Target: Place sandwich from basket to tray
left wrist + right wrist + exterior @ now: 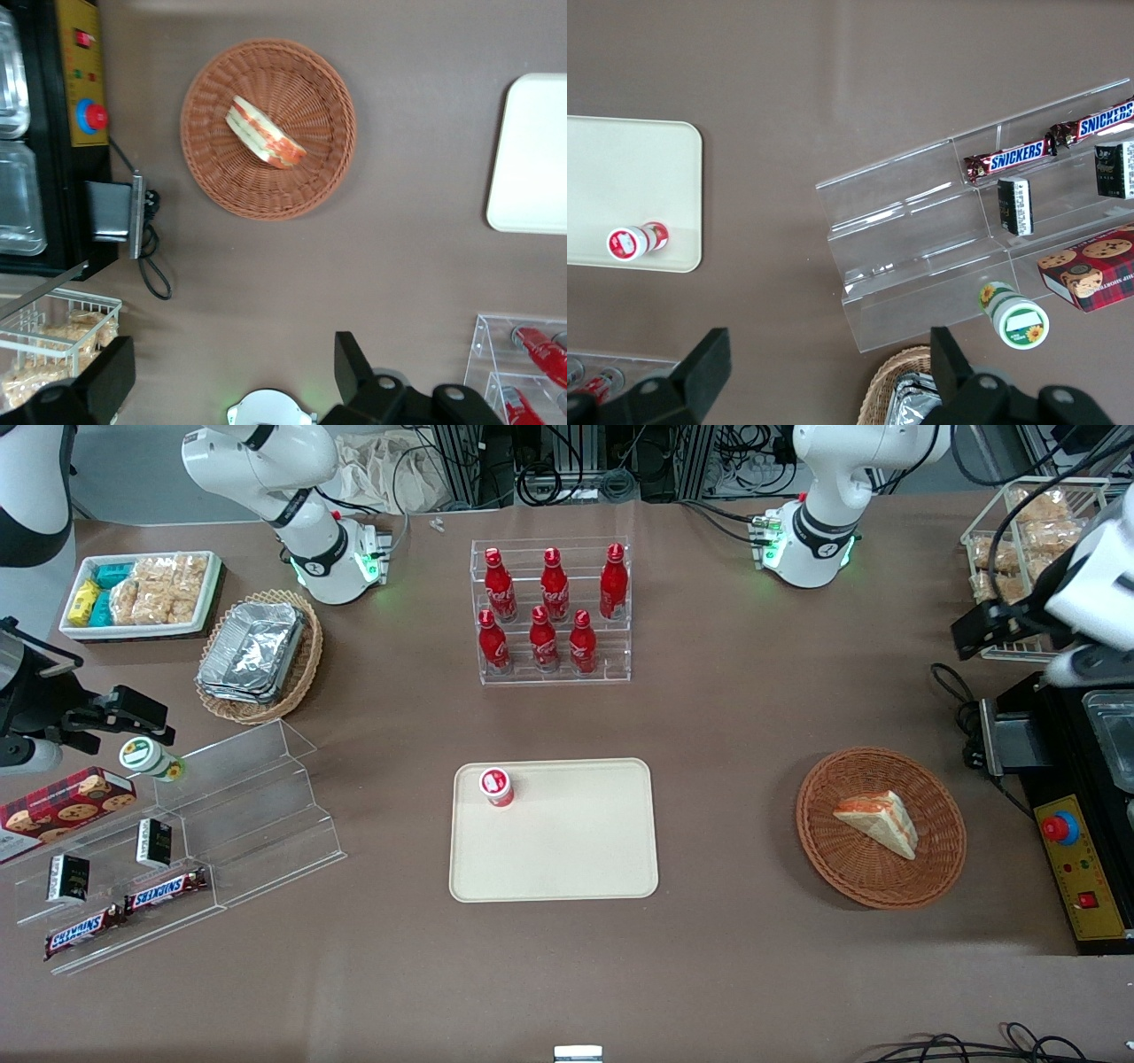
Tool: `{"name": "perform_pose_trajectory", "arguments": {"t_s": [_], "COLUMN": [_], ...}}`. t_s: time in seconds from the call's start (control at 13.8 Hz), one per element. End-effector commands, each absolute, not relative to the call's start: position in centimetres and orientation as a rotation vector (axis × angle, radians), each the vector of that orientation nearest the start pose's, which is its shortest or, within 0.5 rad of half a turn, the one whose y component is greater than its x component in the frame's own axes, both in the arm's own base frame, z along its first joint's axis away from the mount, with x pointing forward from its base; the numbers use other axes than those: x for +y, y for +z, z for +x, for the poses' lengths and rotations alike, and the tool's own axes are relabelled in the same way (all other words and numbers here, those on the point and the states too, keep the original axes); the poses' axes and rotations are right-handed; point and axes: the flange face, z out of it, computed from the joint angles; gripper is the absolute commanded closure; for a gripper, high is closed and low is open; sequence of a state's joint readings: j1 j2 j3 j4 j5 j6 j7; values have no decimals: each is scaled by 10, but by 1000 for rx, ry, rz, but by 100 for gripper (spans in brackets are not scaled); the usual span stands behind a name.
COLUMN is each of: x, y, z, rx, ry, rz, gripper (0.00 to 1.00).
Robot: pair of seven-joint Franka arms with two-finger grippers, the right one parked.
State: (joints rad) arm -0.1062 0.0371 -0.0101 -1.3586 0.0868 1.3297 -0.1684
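One sandwich [877, 821] lies in the basket [833, 859], at three o'clock from the tray [567, 868] on the bench. We hold the end effector [235, 376] high, wide open and empty, so we judge the approach is starting; next we descend over the wedge.

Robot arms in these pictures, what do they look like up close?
Glossy white rounded shells with black joint rings, and bases that glow green and trail black cables. The gripper on the working arm is matte black, with two blocky fingers, open above the table near the basket.
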Motion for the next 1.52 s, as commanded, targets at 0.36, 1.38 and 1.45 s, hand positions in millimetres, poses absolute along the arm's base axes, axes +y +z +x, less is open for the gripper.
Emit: {"name": "perform_pose_trajectory", "arguments": {"t_s": [0.36, 1.38, 1.45], "x": [-17, -21, -21], "y": [702, 693, 692], "z": [527, 540, 540], "rx": [-208, -218, -222], "ry": [26, -4, -1], "rz": [-3030, -3084, -3088], "gripper": [0, 0, 0]}}
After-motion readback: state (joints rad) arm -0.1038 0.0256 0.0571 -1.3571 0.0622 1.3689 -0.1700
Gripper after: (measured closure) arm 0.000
